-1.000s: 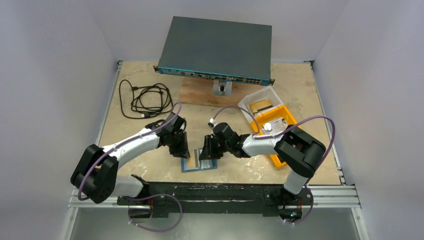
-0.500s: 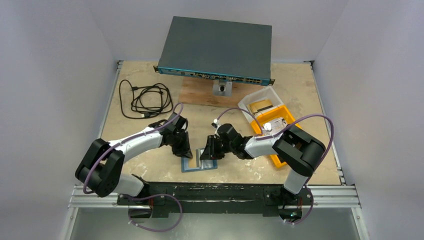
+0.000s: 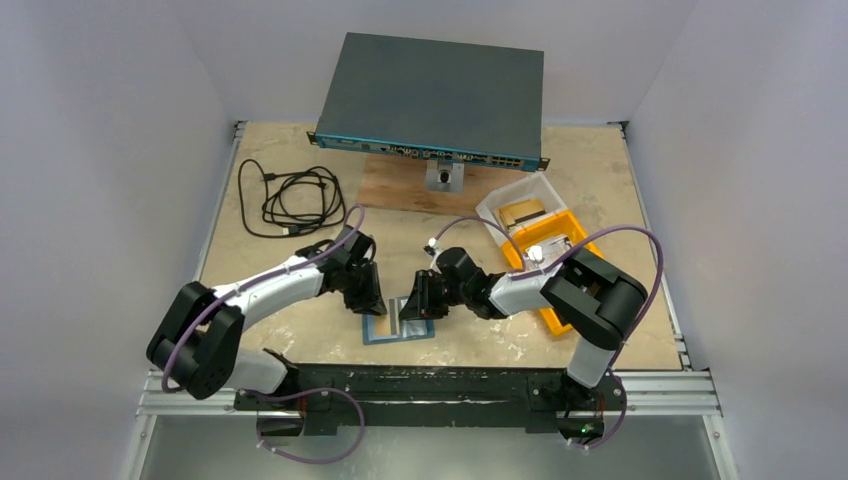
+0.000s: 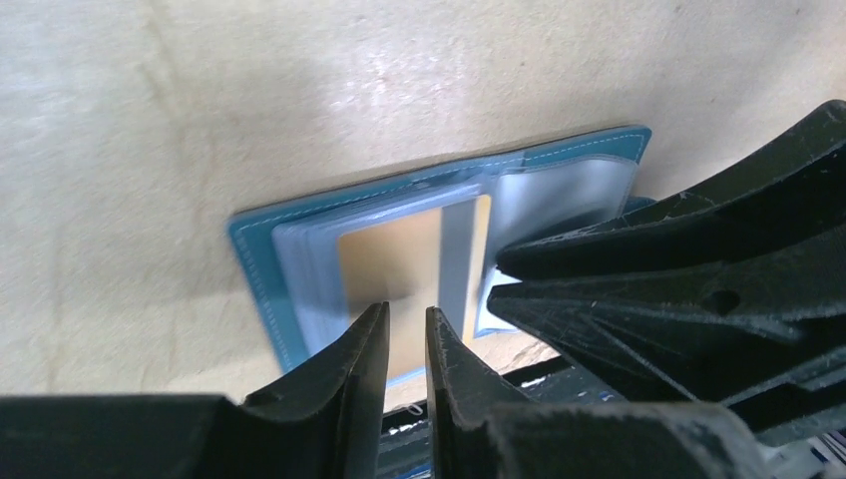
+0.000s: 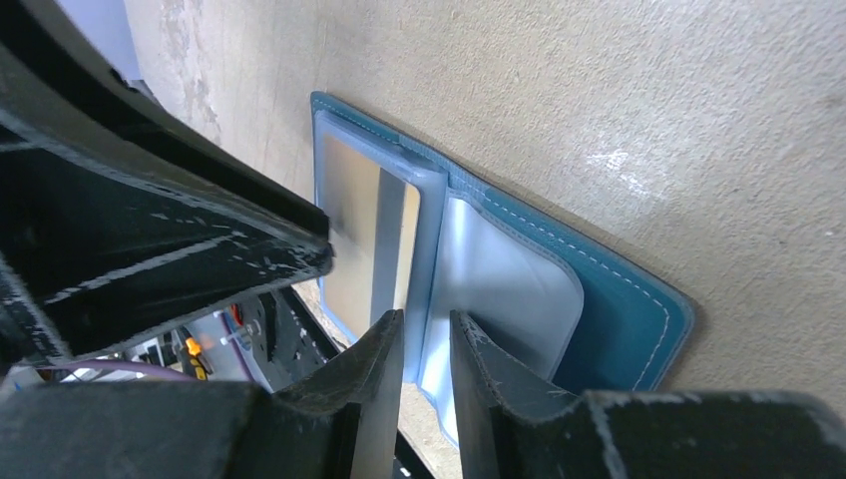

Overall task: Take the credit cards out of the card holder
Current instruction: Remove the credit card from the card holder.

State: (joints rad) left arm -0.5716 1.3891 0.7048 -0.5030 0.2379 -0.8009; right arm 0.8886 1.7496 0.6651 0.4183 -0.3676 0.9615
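The teal-blue card holder (image 3: 398, 329) lies open on the table near its front edge, with its clear pockets facing up. A gold credit card (image 4: 399, 264) with a silvery stripe sits inside the top clear pocket (image 5: 361, 225); other cards do not show. My left gripper (image 3: 367, 298) is at the holder's left side. Its jaws (image 4: 407, 315) are open by a narrow gap over the card's near edge, with nothing between them. My right gripper (image 3: 413, 306) is over the holder's middle fold. Its jaws (image 5: 427, 323) are open by a narrow gap above the edge of the pockets.
At the back, a dark network switch (image 3: 430, 95) stands above a wooden board (image 3: 395, 188). A coiled black cable (image 3: 290, 198) lies at the back left. A clear tub (image 3: 520, 208) and an orange bin (image 3: 570, 240) sit to the right. The metal frame rail (image 3: 430, 385) runs just in front of the holder.
My left gripper has shifted slightly right and nearer, closer to the card holder. The right gripper and the holder have hardly moved.
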